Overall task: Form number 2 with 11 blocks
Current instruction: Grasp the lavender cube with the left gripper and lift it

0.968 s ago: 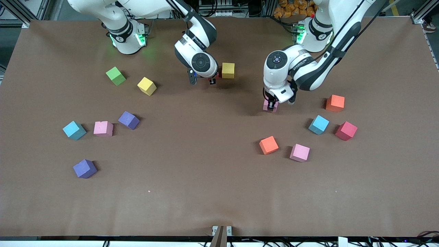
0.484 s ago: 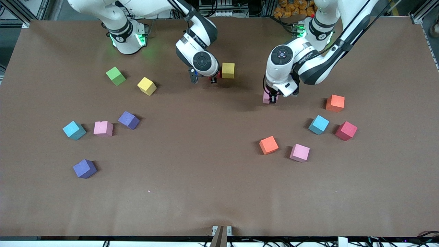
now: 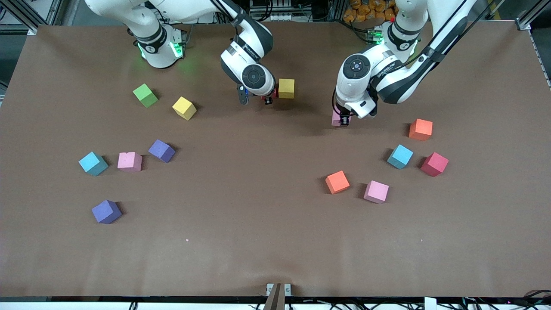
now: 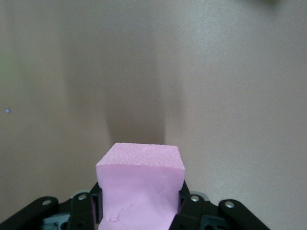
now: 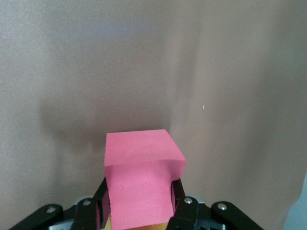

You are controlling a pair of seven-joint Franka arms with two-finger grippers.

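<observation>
My right gripper point(image 3: 267, 100) is shut on a red block point(image 5: 141, 184), low over the table right beside a yellow block point(image 3: 286, 88). My left gripper point(image 3: 342, 122) is shut on a pink block point(image 4: 140, 184), which it holds just above the brown table toward the left arm's end. In each wrist view the held block fills the space between the black fingers, in the right gripper point(image 5: 140, 206) and in the left gripper point(image 4: 140, 206). Loose blocks lie around: yellow point(image 3: 184, 107), purple point(image 3: 162, 150), pink point(image 3: 129, 161), light blue point(image 3: 93, 163), purple point(image 3: 106, 211).
Toward the left arm's end lie orange point(image 3: 420, 129), light blue point(image 3: 400, 156), red point(image 3: 434, 164), orange point(image 3: 337, 181) and pink point(image 3: 376, 191) blocks. A green cube point(image 3: 145, 95) sits near the right arm's base. The table's middle and the strip nearest the front camera are bare brown surface.
My left gripper has carried the pink block a short way toward the robots' bases. The right gripper with the red block has barely shifted beside the yellow block.
</observation>
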